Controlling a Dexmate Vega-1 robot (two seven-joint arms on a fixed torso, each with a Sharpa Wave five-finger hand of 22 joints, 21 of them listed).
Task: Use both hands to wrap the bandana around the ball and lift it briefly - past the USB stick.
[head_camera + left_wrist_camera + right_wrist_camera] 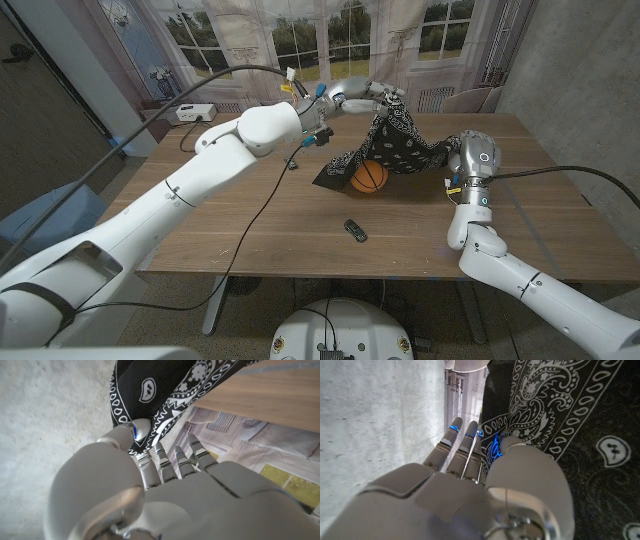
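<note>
Table [250, 230]: wooden, carries everything; windows behind its far edge.

Step in hand, as I judge it: the wrap. The bandana [398, 142] is raised over the ball [369, 176], stretched between both hands like a tent, with one loose corner trailing onto the table on the left side of the ball. The ball sits on the wood a little right of the table's middle, toward the far edge, half under the cloth. It is not yet enclosed and not lifted.

Left arm: reaches long across the table from the near left corner, forearm high. Left hand [367, 94] is above the ball toward the far edge, clamped on an upper corner of the cloth. In the left wrist view the thumb [138, 429] presses the paisley hem against the fingers [165, 462].

Right hand [470, 155]: near the right edge, at about ball height or a bit above, pinching the opposite corner. The right wrist view shows the cloth caught between thumb and fingers [455, 440].

USB stick [355, 231]: lies on bare wood, nearer the front edge than the ball, apart from it.

Next move, I judge: lower and bring both held corners together under or around the ball so the cloth cups it (the trailing corner may leave a gap on that side), then lift, carrying it clear of the stick.
</note>
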